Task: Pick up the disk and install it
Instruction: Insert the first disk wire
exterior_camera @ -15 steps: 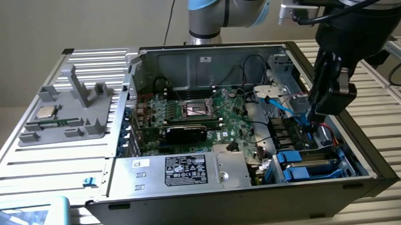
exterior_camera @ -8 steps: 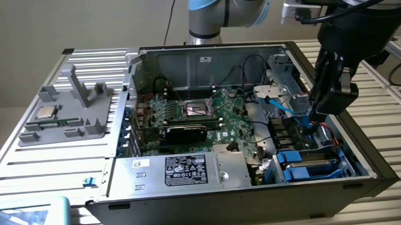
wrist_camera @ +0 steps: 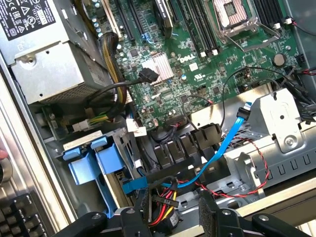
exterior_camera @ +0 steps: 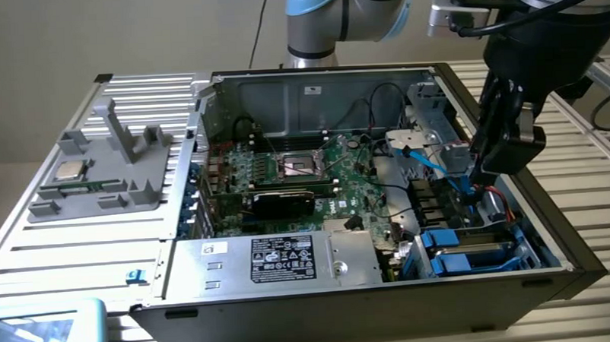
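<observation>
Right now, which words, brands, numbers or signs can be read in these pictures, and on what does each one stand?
"DELL": white letters printed on the green motherboard.
Black label on the silver power supply box: white print and warning signs, too small to read.
White sticker on the case's back wall: too small to read.
No other text can be read.
</observation>
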Robot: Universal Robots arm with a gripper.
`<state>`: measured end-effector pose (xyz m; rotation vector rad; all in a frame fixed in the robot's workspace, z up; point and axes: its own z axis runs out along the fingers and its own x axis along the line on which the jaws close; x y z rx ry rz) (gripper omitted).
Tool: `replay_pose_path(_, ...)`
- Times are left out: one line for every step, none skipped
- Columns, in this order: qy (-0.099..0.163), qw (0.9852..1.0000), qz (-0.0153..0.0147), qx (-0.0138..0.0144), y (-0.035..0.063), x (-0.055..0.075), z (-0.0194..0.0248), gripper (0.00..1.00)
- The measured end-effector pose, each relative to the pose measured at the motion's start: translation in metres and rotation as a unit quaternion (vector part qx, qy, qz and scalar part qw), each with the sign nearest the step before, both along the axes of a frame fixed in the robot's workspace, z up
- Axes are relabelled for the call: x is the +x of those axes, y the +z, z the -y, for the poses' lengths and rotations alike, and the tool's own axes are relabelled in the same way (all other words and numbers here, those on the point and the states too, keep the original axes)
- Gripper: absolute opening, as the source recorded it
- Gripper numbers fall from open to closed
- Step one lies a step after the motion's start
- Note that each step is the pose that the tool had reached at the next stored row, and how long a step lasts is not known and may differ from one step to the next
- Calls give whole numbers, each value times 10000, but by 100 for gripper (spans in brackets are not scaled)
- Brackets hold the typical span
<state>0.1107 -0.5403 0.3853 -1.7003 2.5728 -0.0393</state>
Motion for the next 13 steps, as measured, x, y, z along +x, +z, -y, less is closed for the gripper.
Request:
replay_pose_path(0,10000,0,0,0,0,1,53)
replay_pose_path(0,10000,0,1,0,0,2,53)
replay_pose_path(0,10000,0,5,0,1,6,53)
replay_pose_path(0,10000,0,11,0,2,6,53)
replay_pose_path(0,10000,0,15,0,2,7,53)
replay_pose_path(1,10000,-1,26,0,8,11,53)
replay_pose_path(2,10000,-1,39,0,18,19,53)
replay_pose_path(0,10000,-4,53,0,33,31,53)
replay_pose_path(0,10000,-8,66,0,48,43,53)
replay_pose_path(1,10000,-17,78,0,61,58,53)
replay_pose_path(1,10000,-27,91,0,71,76,53)
replay_pose_path(1,9999,-38,100,0,80,95,53)
replay_pose_path(0,9999,-51,105,0,88,115,53)
